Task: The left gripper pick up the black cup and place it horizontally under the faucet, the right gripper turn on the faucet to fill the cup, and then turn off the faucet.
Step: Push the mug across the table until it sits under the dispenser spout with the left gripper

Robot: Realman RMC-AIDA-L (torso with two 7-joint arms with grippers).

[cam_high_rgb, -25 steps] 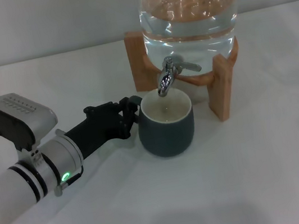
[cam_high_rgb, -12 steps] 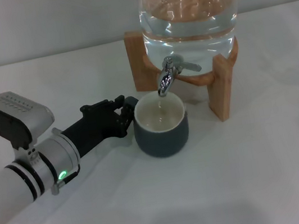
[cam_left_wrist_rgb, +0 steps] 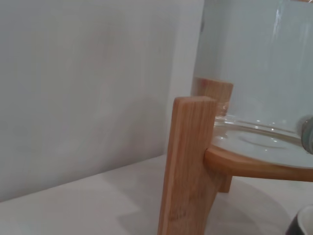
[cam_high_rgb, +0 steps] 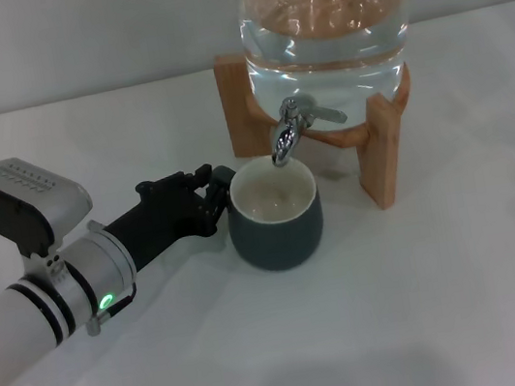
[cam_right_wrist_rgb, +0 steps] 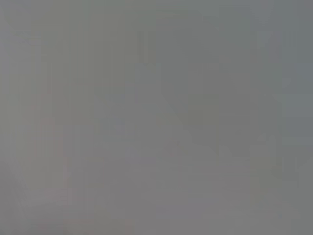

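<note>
Black cup (cam_high_rgb: 275, 220) upright under the faucet (cam_high_rgb: 289, 131), left gripper (cam_high_rgb: 216, 195) fingers clamped on its handle side.

No readable text, label, brand, number or sign is showing anywhere in these views.

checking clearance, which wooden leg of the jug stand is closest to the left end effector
The front-left leg, on the cup's side of the faucet. The left end effector is at the black cup just below it; the front-right leg stands beyond the spout.
</note>
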